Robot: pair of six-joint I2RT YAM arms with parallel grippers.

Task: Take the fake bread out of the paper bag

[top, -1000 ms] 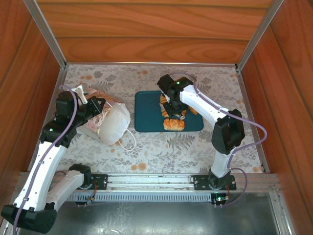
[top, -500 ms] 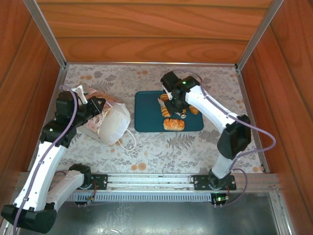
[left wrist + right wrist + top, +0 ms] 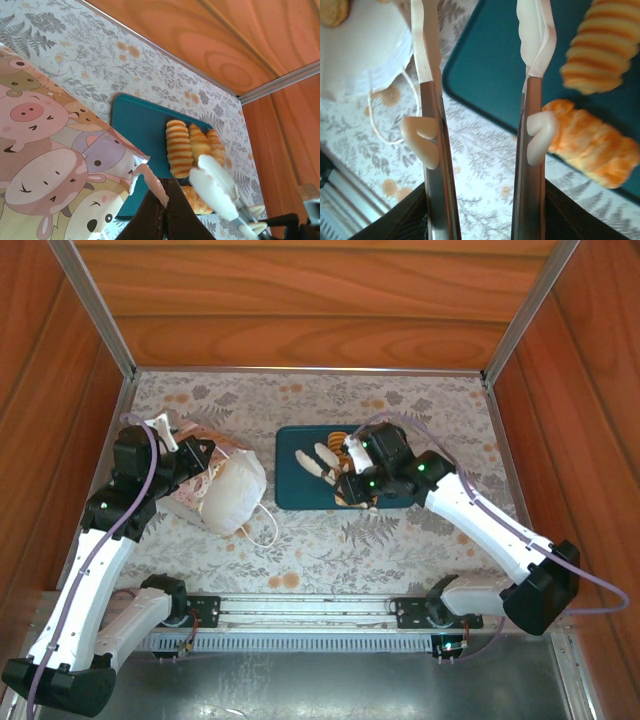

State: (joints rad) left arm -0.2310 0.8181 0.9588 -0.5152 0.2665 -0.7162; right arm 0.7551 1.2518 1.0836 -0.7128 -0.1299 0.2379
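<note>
Top view: the left gripper (image 3: 205,466) clamps the tipped bag (image 3: 237,490) at left. The right gripper (image 3: 343,487), spread and empty, hangs over the tray (image 3: 292,495), where a loaf (image 3: 353,502) lies left-right.
Left wrist: a ridged roll (image 3: 177,148) rests on the tray.
Right wrist: the roll lies crosswise to the loaf. The likely next move is a reach left into the bag.

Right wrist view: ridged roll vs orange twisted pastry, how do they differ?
Colour: the ridged roll is pale tan with browner crests; the twisted pastry is bright orange.
Surface: the roll has straight parallel ridges, the pastry diagonal braided folds.
Place: on the teal tray, the pastry lies nearer the edge, the roll farther in.
Shared: both are toy breads lying on that tray.
</note>
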